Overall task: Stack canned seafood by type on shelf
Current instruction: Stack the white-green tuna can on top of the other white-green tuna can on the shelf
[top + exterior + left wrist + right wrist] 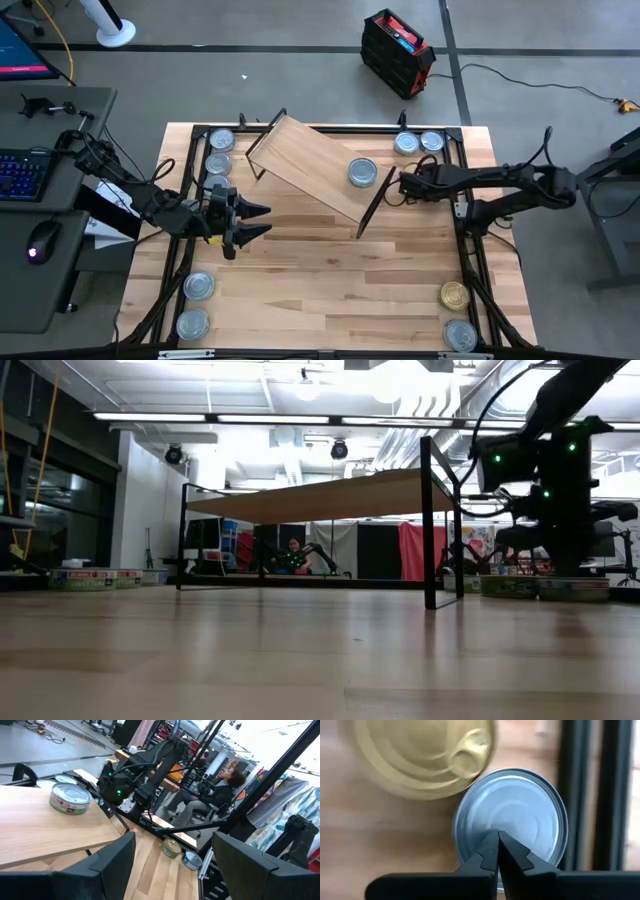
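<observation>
Because the shelf (pixel 315 165) sits skewed across the surface (pixel 330 290) with just one silver-topped can (pixel 362 172) on it, and the other cans lie in clusters at the corners — two (pixel 417 143) behind the right gripper (pixel 405 184) — any nudge against its thin legs could slide it or tip that can off. The right gripper's fingers are clenched on nothing close by the shelf's end — the likeliest bump — while the left gripper (pixel 262 221) hangs released and empty over the surface just beside the shelf's near edge.

- High view: overhead, facing straight down on the surface (pixel 330 290).
- Low view: level at surface height, under the shelf (pixel 330 496) (shared with high view).
- Wrist views: close, the left facing forward, the right facing down.
</observation>
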`<state>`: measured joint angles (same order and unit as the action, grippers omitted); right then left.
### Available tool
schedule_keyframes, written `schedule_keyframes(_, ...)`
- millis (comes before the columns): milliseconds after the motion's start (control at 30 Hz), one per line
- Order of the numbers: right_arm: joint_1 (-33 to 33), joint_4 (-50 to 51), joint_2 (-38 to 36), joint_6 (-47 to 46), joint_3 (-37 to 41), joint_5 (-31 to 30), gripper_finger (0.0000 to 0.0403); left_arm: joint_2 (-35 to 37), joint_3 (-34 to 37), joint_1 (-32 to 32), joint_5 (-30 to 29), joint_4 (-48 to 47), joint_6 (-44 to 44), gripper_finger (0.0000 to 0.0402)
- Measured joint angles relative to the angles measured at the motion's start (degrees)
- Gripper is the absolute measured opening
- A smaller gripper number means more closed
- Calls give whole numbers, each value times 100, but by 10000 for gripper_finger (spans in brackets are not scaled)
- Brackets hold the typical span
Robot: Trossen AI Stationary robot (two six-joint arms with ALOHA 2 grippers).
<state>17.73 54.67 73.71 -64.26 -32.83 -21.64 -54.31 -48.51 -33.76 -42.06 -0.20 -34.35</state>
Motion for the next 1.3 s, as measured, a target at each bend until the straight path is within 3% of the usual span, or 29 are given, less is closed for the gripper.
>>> schedule_keyframes(167, -702, 167, 7, -202, -231, 585, 0, -2, 0, 0, -4, -1, 307, 257)
schedule_keyframes(533, -2666, -84, 9, -1755, -366, 1472, 0, -2, 0, 98, -11, -18, 522, 257)
schedule_keyframes(867, -4649, -2024, 110, -3326, -348, 1700, 0, -2, 0, 67, 0, -146, 503, 257)
schedule_keyframes(1100, -5195, -4099, 1134, -3378, -452, 1620, 0, -2, 0, -37, 9, -174, 418, 257)
schedule_keyframes(1300, -5028, -4498, 2458, -2435, -1580, 1612, 0, -2, 0, -52, 14, -174, 415, 257)
